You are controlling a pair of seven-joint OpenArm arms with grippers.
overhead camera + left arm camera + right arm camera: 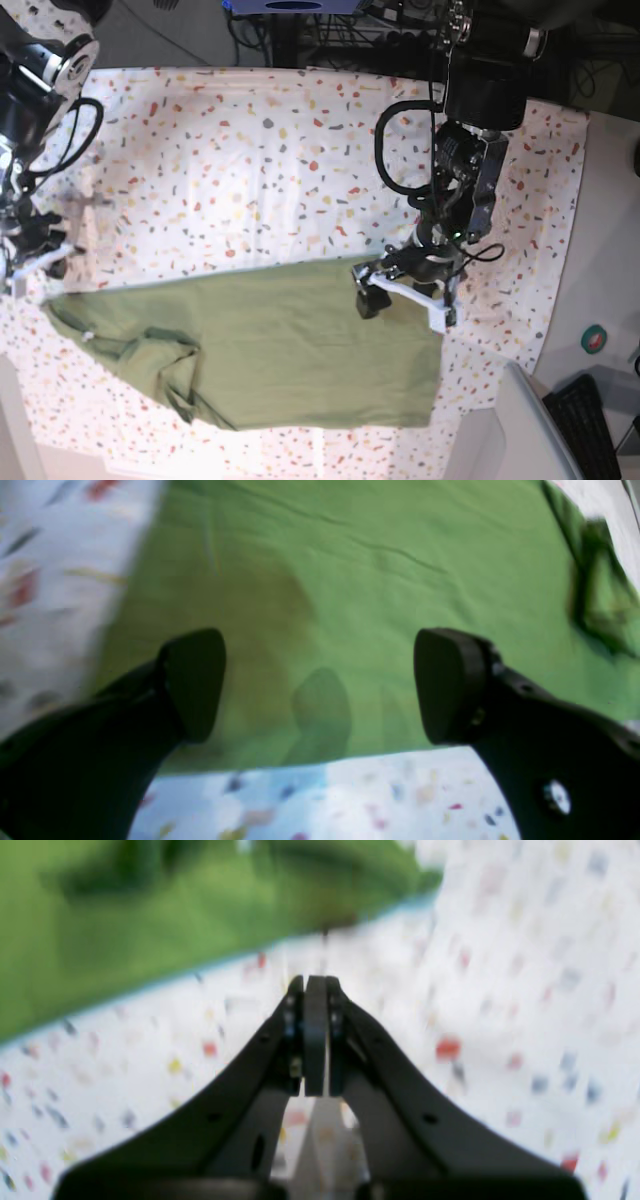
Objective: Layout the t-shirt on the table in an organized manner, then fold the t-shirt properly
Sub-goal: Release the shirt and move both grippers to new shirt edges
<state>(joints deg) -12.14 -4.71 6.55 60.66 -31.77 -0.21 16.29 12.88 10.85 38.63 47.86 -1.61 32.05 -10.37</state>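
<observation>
I have the t-shirt [270,340] lying long-axis left to right across the near part of the table [250,150], its left end bunched. My left gripper [403,295] hangs over the right hem, jaws wide, holding nothing. My right gripper [315,985] sits pinched shut and empty just off the left corner.

Pretty clearly a robotics lab or test workspace, not a home. A table [250,150] covered in a speckled white cloth is flanked by two black robot arms, with looped black cables [395,150] hung off them. Dark equipment and wiring are crammed along the far edge, and a keyboard [585,415] is parked in one corner.
</observation>
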